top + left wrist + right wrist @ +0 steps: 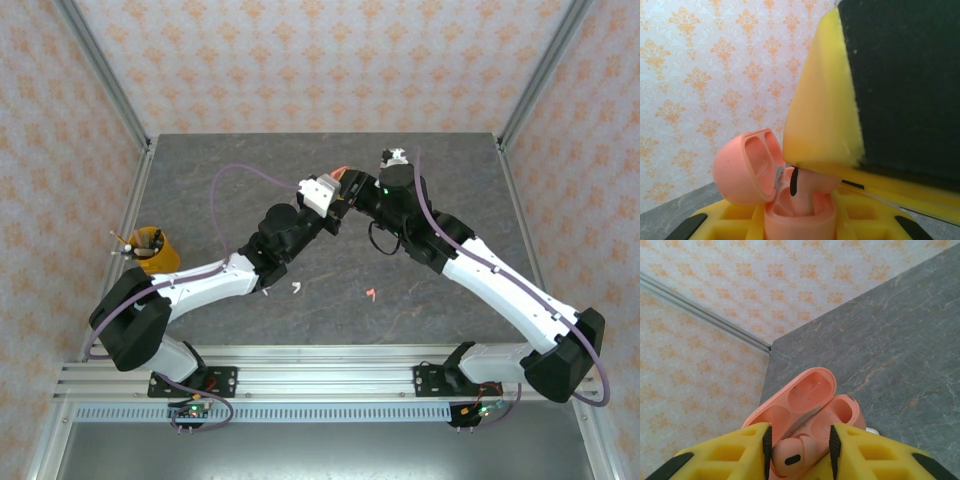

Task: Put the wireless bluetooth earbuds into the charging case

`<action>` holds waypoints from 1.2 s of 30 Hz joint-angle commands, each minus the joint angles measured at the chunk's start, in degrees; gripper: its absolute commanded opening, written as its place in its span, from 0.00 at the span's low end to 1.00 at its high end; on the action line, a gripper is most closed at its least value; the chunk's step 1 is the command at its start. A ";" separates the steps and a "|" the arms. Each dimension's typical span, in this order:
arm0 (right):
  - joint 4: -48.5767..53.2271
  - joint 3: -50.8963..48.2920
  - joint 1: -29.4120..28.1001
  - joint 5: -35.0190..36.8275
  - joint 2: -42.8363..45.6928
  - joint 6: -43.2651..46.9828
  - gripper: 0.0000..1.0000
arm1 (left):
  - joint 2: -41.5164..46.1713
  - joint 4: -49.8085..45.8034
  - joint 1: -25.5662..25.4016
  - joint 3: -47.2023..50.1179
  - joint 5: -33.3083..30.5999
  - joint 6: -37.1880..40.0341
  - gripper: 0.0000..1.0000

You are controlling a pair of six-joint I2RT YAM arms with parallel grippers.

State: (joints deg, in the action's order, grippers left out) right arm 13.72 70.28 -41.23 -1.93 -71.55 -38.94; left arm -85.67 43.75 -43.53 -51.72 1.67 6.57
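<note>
- Your right gripper (800,452) has chunky yellow plastic fingers (730,457), moulded with square hollows and faced with thin black pads. The pads sit on either side of a coral earbud (790,456), with a gap on one side. They do not pinch it but merely flank it.
- That earbud is smooth, glossy and rounded, with a small black oval on its head. It stands in one well of the charging case (842,412), and its head rises above the rim.
- Your left gripper (800,227), of the same yellow waffle-moulded plastic, is closed to a narrow gap on the case body and holds it upright between its fingers.
- The case is a small coral-pink shell with rounded corners and a soft sheen. Its lid (807,392) is hinged open and tilted back, showing two shallow cups inside and a thin metal strip at the hinge.
- From your left wrist camera, one finger of the right gripper comes down as a broad yellow wedge with a flat black face. Its tip meets the top of the earbud.
- From above, the two grippers meet over the middle of the table (200,160), a grey slab with a mottled, stone-like surface.
- A white earbud (296,289) and a second coral earbud (372,294) lie loose on the table nearer the arm bases, well apart from the case.
- A yellow cup (152,250) stands by the left edge.
</note>
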 commanded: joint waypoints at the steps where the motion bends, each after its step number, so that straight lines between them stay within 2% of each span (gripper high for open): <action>1: 7.64 0.51 -0.34 2.63 -0.70 -0.44 0.40 | 1.64 7.67 -0.02 -2.94 0.43 0.29 0.00; 6: 7.03 1.98 -0.34 2.73 -0.87 0.02 0.56 | 1.73 7.67 -0.05 -2.64 0.87 0.03 0.00; 16: 3.73 6.05 -0.34 1.26 -0.35 1.92 0.76 | 1.91 8.13 0.05 -1.53 2.03 -1.18 0.00; 28: 6.21 9.60 0.60 2.90 1.62 3.17 0.78 | 2.58 8.21 0.00 -0.67 2.37 -1.83 0.00; 36: 17.09 -0.26 4.84 6.43 12.61 1.81 0.77 | 7.85 6.07 0.19 3.90 2.96 0.85 0.00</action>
State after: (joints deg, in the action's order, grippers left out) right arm 23.77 72.95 -37.54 1.58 -62.52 -36.86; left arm -81.47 49.34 -43.51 -49.23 4.03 6.02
